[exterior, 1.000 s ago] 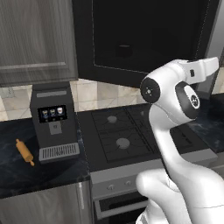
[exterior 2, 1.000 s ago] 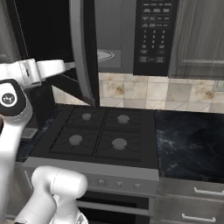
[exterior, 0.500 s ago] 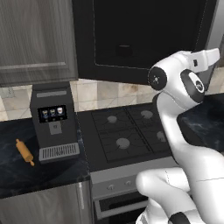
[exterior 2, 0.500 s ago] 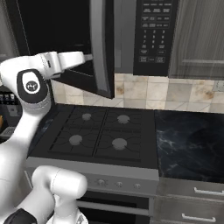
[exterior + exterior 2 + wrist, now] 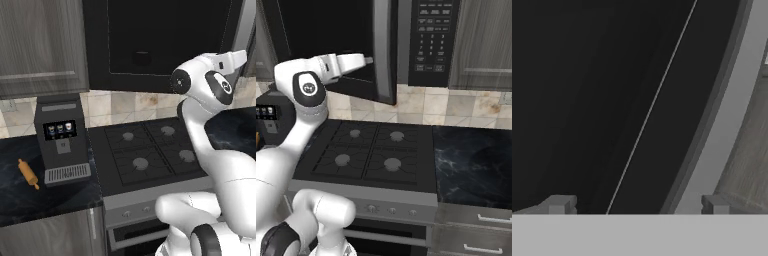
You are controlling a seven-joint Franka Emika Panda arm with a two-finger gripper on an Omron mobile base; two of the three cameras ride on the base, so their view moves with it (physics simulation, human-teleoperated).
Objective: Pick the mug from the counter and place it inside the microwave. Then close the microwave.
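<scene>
Microwave point(image 5: 406, 45): glossy black glass door

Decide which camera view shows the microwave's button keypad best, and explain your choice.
The right base view: the microwave's keypad faces the camera with its rows of buttons visible. The left base view shows just the dark door glass, the hand view a close-up of door and its grey edge.

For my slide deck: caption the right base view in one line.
Arm raised over the stovetop, open tool against the microwave door, now almost shut.
</scene>
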